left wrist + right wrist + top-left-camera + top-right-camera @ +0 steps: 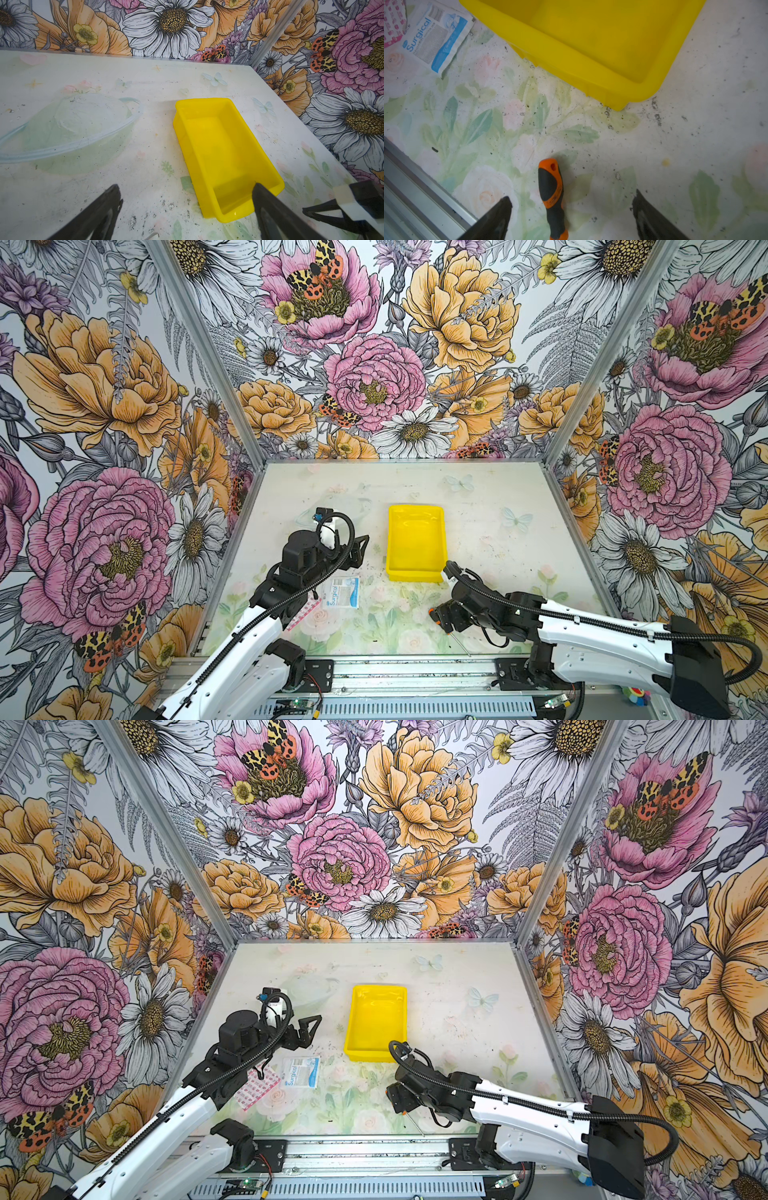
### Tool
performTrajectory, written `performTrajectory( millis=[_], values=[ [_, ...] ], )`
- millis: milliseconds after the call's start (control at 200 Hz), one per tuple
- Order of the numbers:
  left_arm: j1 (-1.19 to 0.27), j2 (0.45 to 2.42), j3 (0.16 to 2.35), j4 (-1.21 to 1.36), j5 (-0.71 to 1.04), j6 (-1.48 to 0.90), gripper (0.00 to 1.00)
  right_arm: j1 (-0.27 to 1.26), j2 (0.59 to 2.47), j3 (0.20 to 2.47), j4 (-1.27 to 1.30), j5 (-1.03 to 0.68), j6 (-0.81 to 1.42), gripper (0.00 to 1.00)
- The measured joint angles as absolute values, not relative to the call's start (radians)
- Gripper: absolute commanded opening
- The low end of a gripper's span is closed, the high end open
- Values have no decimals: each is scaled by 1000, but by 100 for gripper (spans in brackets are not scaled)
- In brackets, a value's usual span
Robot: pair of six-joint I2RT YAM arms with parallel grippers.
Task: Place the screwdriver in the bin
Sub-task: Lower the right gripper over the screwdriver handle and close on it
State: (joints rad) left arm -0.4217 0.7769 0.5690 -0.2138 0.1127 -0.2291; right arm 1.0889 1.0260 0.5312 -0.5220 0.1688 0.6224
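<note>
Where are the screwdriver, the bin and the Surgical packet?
screwdriver (551,193): right wrist view, on the orange-and-black handle.
bin (413,575): in a top view, on its near wall.
packet (301,1072): in a top view, on the middle of its printed face.

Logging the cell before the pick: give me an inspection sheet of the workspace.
Surface: floral-print table, speckled with dark marks.
Job's things: screwdriver lying on the table; yellow bin empty.
Clutter: Surgical packet, pink-patterned packet, clear plastic bowl.
Grippers: left gripper open, holding nothing; right gripper open, jaws either side of the screwdriver handle.
Cables: black conduits loop off both arms.
Surroundings: floral walls; metal rail in front.
</note>
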Motion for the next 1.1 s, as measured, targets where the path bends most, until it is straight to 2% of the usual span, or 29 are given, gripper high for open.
performTrajectory(
  millis=[425, 666, 906, 1026, 1101],
  values=[
    [-455, 698, 569, -260, 68, -229, 99, 1179, 1177, 531, -501, 187, 640, 88],
    [-471, 656, 568, -290, 37, -230, 99, 1195, 1224, 531, -472, 187, 648, 67],
    [-482, 639, 568, -311, 14, -230, 99, 1198, 1267, 531, -451, 187, 654, 57],
    [-482, 633, 568, -319, 7, -230, 99, 1200, 1271, 531, -440, 188, 661, 47],
    [-482, 630, 568, -319, 4, -231, 99, 1200, 1271, 531, -434, 188, 662, 36]
  ],
)
